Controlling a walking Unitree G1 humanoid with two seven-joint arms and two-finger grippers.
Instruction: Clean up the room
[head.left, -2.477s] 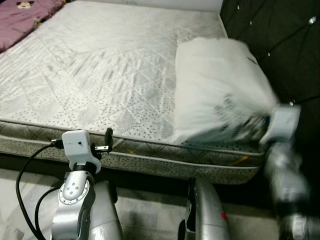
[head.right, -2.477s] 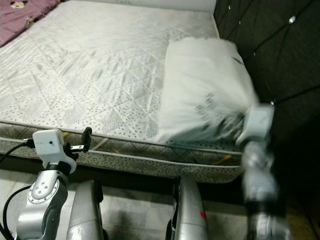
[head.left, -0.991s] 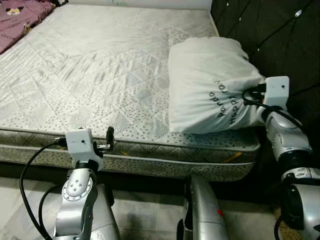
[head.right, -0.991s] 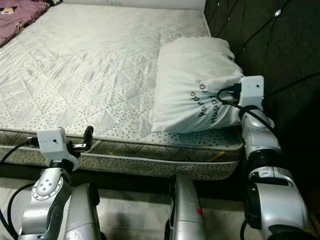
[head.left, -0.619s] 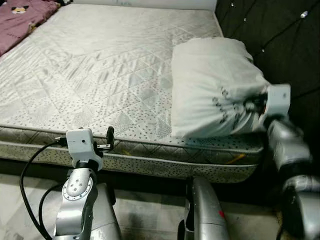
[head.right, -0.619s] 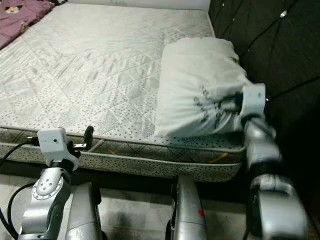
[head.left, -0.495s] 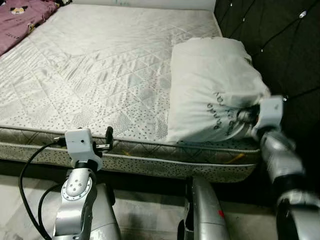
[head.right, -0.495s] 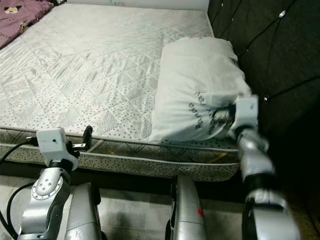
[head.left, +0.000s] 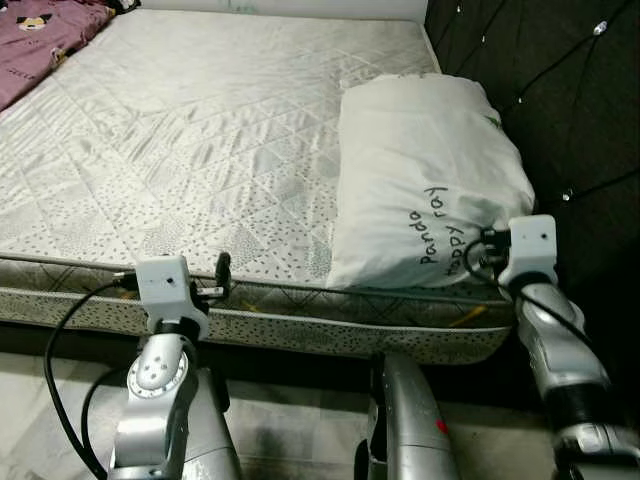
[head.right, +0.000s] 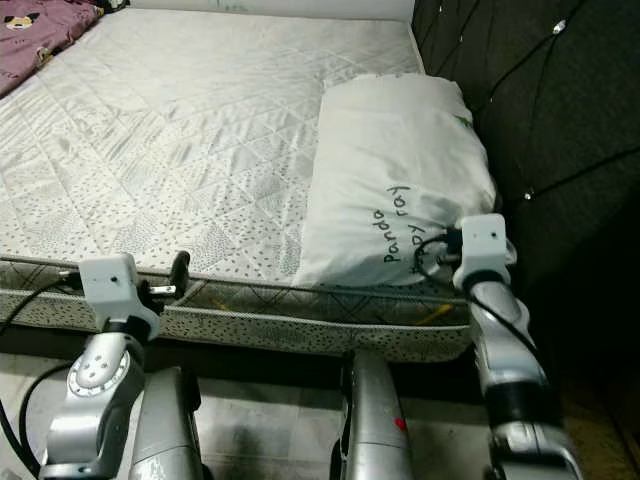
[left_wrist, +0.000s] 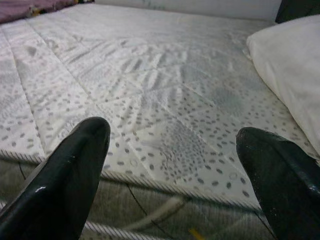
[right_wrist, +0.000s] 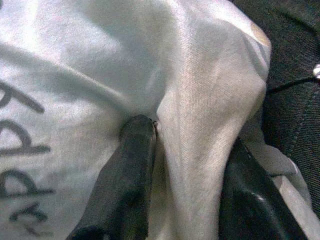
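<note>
The plump white lettered pillow (head.left: 430, 180) rests on the grey quilted mattress (head.left: 200, 150) by the headboard, its corner pinched in the right tool (right_wrist: 187, 165), the left tool (left_wrist: 175, 165) spread idle.

Head eyes overlook bed (head.left: 200, 120); wrists sit close.

pillow (head.left: 425, 180): smooth white cloth, soft creases, dark printed lettering | mattress (head.left: 200, 130): quilted pale cloth, faint sheen, speckled print, corded edge | headboard (head.left: 560, 90): dark tufted fabric, shiny studs | right end effector (right_wrist: 185, 165): 2 glossy black plastic fingers pinching a cloth fold | arms: brushed silver metal, white matt housings
</note>
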